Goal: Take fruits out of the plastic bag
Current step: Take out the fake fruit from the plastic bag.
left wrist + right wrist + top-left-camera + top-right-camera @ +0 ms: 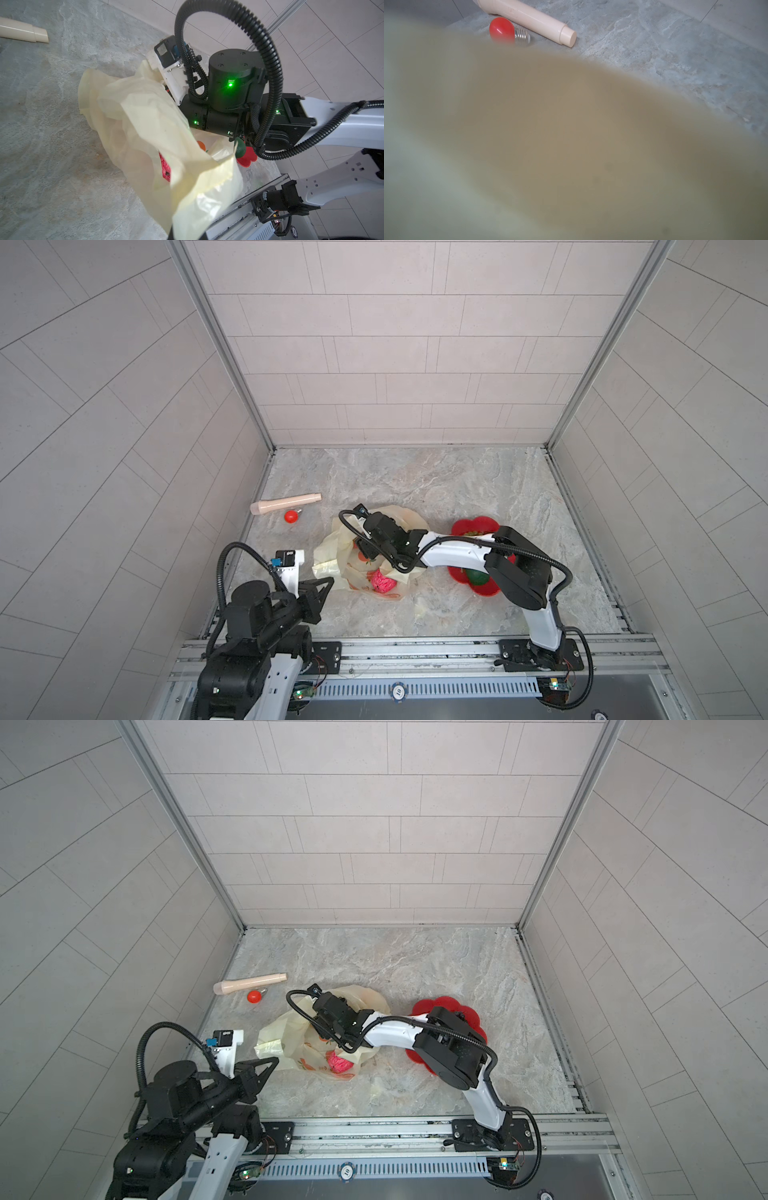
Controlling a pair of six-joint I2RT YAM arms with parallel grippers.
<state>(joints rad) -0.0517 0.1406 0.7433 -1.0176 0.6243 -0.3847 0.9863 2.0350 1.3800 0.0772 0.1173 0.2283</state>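
Tightly, left claw on plastic bag.

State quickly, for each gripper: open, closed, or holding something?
Left gripper: closed, pinching the edge of the plastic bag.
Right gripper: reaching into the bag, fingers hidden; cannot be told.

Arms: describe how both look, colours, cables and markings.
The left arm and right arm have white shells and black joint housings. A black ribbed cable loops along each. The left hand is black, tapering to a point. Small green lights glow on the right arm's joints. A white camera mount sits on each wrist.
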